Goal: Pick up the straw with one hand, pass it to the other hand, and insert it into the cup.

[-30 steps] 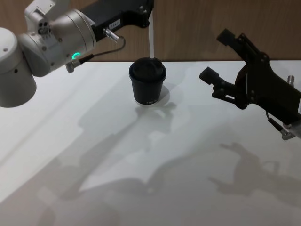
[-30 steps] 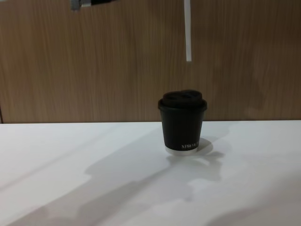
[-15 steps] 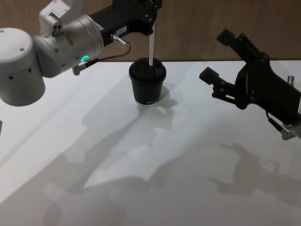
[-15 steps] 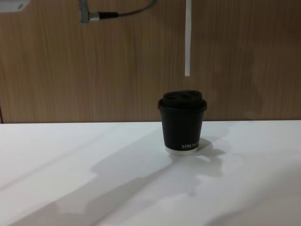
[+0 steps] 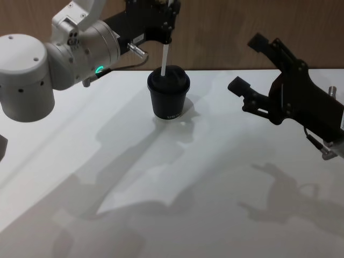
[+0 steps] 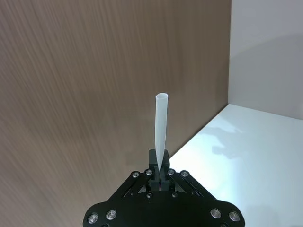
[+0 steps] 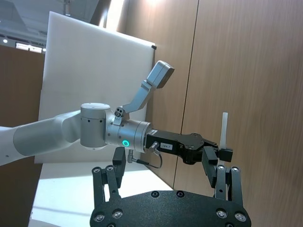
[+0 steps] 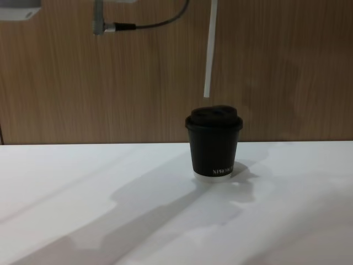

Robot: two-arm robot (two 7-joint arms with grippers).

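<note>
The black cup with its domed lid stands at the back of the white table. My left gripper, on the silver arm with the green ring, is shut on the upper end of the white straw. The straw hangs slightly tilted, and its lower end is just above the lid of the cup, a little left of the lid's centre. In the left wrist view the straw sticks out from the left gripper. My right gripper stays open to the right of the cup, holding nothing.
A wooden wall runs close behind the cup. A black cable hangs from the left arm. In the right wrist view the open right gripper faces the left arm and the straw.
The left arm has come down and the straw has dropped with it towards the lid. Its lower end has shifted a little left and the straw now tilts. The right arm has not moved.
</note>
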